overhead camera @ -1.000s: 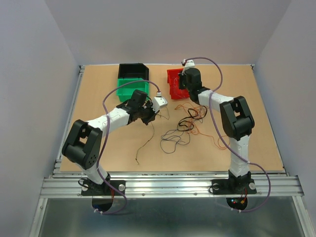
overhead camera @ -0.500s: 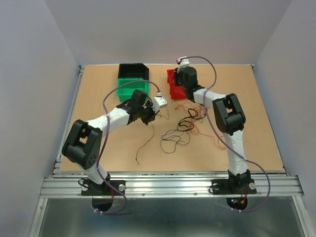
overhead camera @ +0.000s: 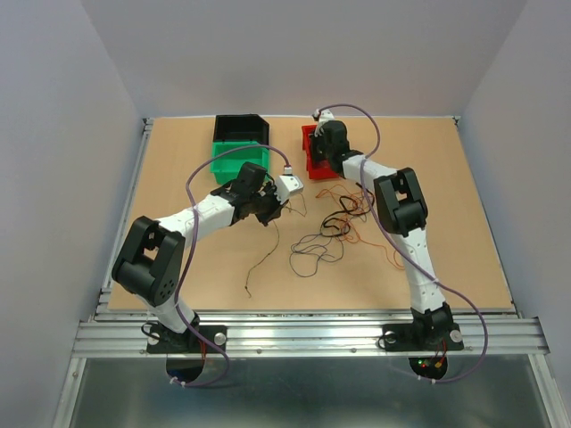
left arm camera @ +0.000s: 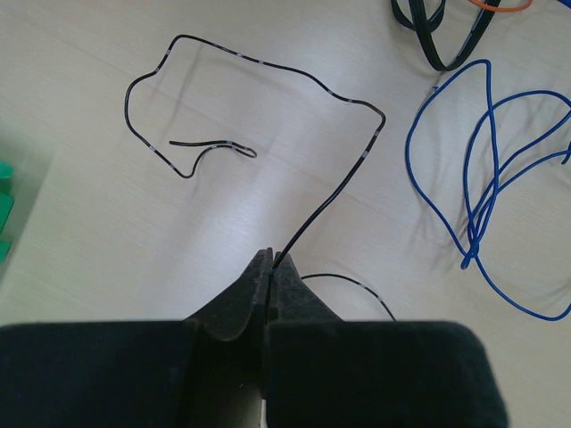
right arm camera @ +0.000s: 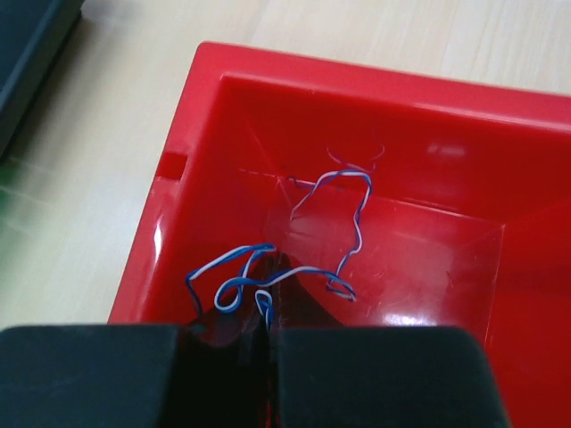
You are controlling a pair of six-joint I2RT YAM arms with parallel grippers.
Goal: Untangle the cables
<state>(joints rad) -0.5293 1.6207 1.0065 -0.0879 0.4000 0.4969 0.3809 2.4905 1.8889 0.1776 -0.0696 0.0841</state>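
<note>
Boxed in on three sides by plain, matte, pale lilac-grey wall panels, evenly lit, with only faint, soft shadows and no hard glare. Floored by a flat rectangular desk of light tan wood-grain board, edged along the left side and the near side by silver slotted aluminium rails, the back edge butting straight against the rear panel. Fronted, below the rails, by a dull grey glossy sheet carrying dim, smeared reflections; the desk is shown close up in the wrist views as pale, fine-grained wood.

On the table, cables lie before the rightmost bin.
</note>
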